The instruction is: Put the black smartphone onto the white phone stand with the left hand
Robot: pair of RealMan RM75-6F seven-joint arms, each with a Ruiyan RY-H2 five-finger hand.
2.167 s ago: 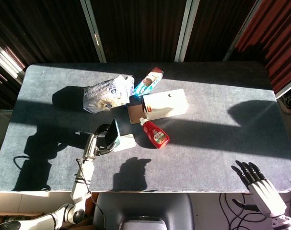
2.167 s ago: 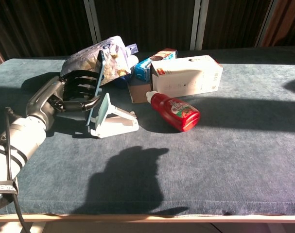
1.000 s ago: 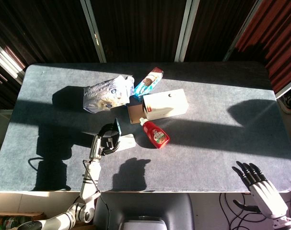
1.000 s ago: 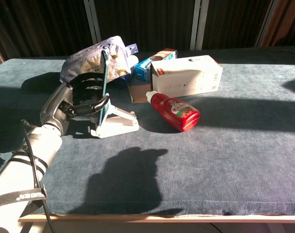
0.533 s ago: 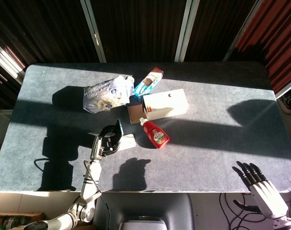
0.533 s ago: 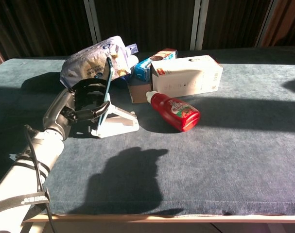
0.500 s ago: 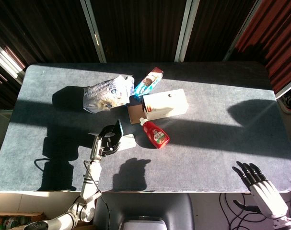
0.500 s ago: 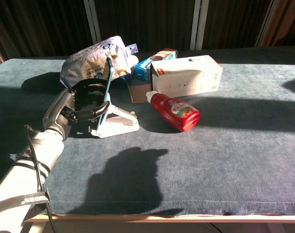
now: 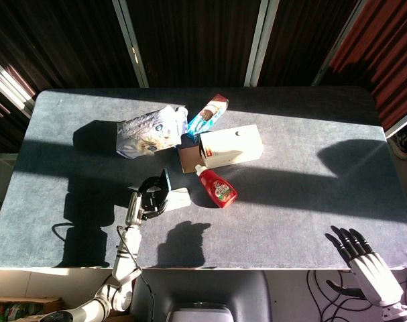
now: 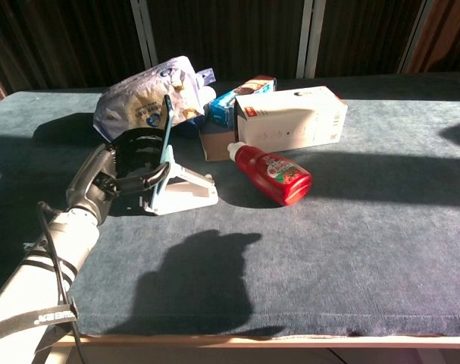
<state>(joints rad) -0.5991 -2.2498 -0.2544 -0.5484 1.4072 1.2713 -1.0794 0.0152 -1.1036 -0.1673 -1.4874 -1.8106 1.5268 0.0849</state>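
The thin black smartphone (image 10: pixel 167 129) is gripped upright in the left hand (image 10: pixel 131 163), against the white plastic phone stand (image 10: pixel 186 191) near the blue-grey table's (image 10: pixel 351 250) middle. Bare cloth is seen rightward. Contact is obscured by fingers. The right hand (image 9: pixel 364 258), fingers spread, empty, is partly cropped.

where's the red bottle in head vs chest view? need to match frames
Head view: red bottle lies centre-left, cap toward the white box, right of the phone stand.
Chest view: red bottle lies centre, just below the white box, right of the phone stand.
Shared landmark: the white box.
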